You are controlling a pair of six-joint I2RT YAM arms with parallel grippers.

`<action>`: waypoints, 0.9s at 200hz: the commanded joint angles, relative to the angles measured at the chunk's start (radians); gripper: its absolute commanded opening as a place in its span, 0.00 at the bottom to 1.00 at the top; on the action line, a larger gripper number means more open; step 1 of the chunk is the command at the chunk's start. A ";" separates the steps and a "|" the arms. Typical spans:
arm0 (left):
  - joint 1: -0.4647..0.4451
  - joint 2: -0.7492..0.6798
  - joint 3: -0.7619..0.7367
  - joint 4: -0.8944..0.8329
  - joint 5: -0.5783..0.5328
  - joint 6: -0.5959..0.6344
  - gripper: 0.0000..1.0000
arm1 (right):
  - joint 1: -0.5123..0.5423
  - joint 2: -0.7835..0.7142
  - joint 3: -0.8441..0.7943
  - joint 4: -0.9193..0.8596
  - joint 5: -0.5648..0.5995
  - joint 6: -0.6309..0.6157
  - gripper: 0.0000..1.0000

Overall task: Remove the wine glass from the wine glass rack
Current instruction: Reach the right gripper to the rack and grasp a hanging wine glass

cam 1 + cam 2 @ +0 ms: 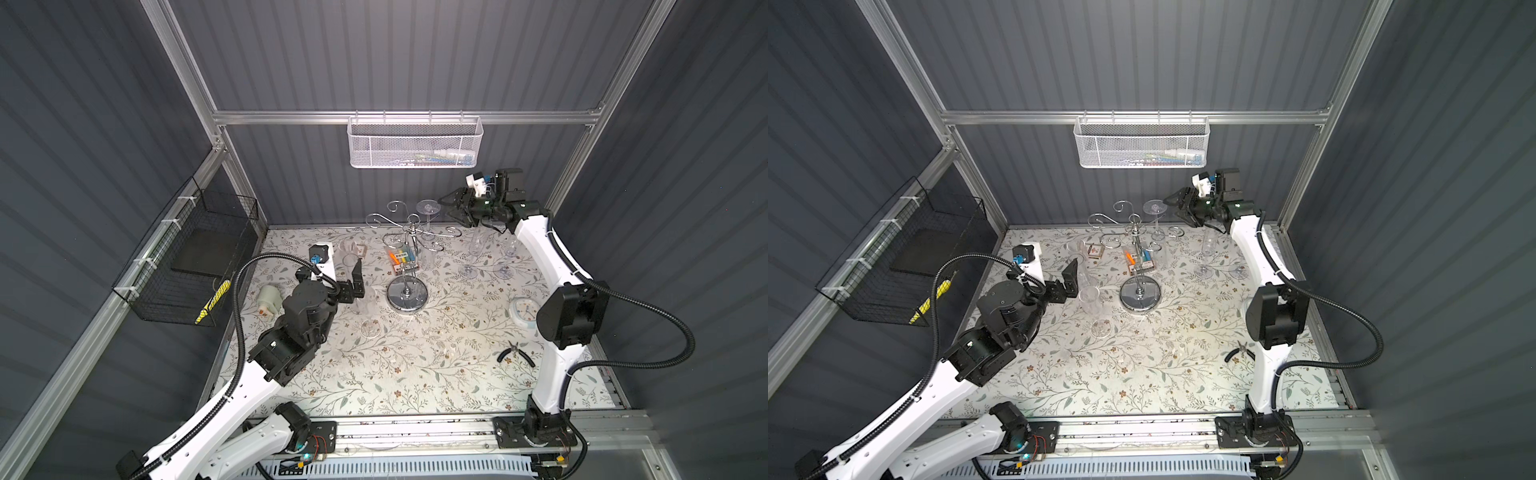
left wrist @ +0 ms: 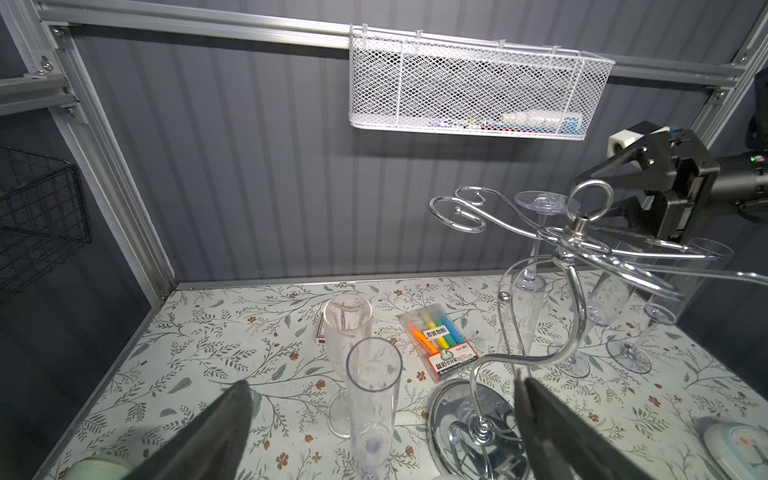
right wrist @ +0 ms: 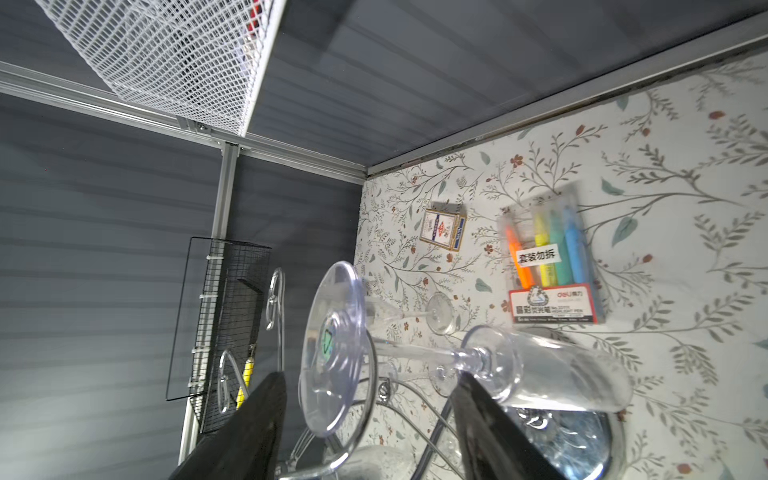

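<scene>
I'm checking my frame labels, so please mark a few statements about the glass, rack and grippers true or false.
1. A wine glass hangs upside down on the wine glass rack. True.
2. The right gripper is shut on its stem. False: its fingers stand apart, either side of foot and stem.
3. The left gripper holds a glass. False: its fingers are wide open, gripping nothing.
4. The highlighter pack lies on the table. True.

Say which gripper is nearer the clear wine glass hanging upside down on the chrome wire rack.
Right. The right gripper is up at the clear wine glass, by its foot; the left gripper is high too, left of the chrome wire rack.
</scene>
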 commanded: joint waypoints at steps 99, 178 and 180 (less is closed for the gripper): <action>0.005 -0.018 -0.015 -0.043 -0.005 -0.062 1.00 | 0.026 0.145 0.171 0.072 -0.109 0.075 0.58; 0.005 -0.023 -0.010 -0.076 0.003 -0.095 1.00 | 0.037 0.150 0.171 0.114 -0.153 0.086 0.48; 0.005 -0.025 -0.010 -0.077 0.002 -0.096 1.00 | 0.037 0.151 0.171 0.114 -0.152 0.086 0.48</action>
